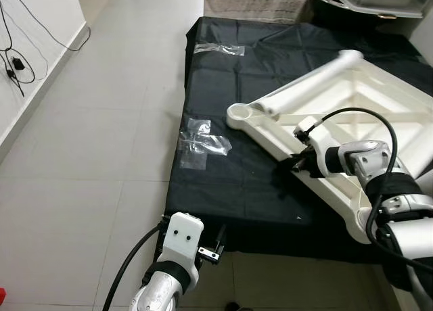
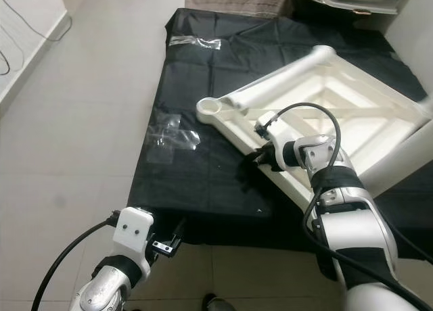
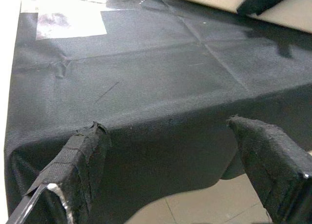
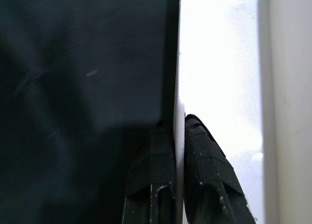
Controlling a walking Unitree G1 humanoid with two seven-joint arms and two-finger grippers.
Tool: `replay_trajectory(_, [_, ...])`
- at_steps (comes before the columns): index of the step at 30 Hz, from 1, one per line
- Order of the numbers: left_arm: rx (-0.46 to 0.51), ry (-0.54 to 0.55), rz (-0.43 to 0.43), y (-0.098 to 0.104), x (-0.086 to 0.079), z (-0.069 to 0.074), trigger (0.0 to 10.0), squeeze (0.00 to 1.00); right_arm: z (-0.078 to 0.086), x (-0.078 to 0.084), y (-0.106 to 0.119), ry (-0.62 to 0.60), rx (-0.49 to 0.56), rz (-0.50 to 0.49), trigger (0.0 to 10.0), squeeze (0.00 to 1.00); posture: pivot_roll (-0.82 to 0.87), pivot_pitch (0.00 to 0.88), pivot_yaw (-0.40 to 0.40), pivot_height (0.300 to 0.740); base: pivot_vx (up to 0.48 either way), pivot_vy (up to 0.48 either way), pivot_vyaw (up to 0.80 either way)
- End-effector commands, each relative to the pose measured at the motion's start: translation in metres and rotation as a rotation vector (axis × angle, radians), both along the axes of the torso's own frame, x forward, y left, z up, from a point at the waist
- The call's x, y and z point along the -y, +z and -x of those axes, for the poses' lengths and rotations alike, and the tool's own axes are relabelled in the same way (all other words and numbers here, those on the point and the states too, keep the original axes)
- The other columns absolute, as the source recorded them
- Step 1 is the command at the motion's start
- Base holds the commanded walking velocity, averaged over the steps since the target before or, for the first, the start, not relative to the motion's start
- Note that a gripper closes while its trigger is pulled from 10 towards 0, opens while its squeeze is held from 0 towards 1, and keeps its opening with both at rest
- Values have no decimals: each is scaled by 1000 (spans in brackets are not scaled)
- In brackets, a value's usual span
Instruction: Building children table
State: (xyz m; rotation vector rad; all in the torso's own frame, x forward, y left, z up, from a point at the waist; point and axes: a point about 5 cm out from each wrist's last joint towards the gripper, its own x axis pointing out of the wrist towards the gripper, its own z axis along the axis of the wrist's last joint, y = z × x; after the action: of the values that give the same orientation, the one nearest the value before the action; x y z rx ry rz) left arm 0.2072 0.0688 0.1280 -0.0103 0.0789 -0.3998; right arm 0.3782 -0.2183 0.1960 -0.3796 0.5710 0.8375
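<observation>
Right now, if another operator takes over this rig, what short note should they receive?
Right gripper: shut on the near rim of the upside-down white plastic table top, which lies on the black cloth-covered platform.
Left gripper: open, holding nothing, low at the platform's near edge.
Done: one white round leg lies over the top, by a corner socket.
Left: whether the leg is seated cannot be told; another leg seen at the right side of the top.

head stereo pair looking down, sharing black cloth, wrist cameras close
</observation>
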Motion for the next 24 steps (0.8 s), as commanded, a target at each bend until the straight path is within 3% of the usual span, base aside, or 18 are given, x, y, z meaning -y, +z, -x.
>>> replay_trajectory(1, [-33,-2,-9,-7,1,1,10000,0,12,-14,-22,172,-129,0,0,0,46,250,-90,740,0,0,0])
replay_trajectory(11, [-35,-3,-15,-8,-1,1,10000,0,36,-9,-28,475,-183,118,0,0,48,247,-83,740,0,0,0])
replay_trajectory(24, [-34,-5,-19,-8,-1,0,10000,0,49,-3,-32,633,-158,258,0,0,52,247,-84,740,0,0,0])
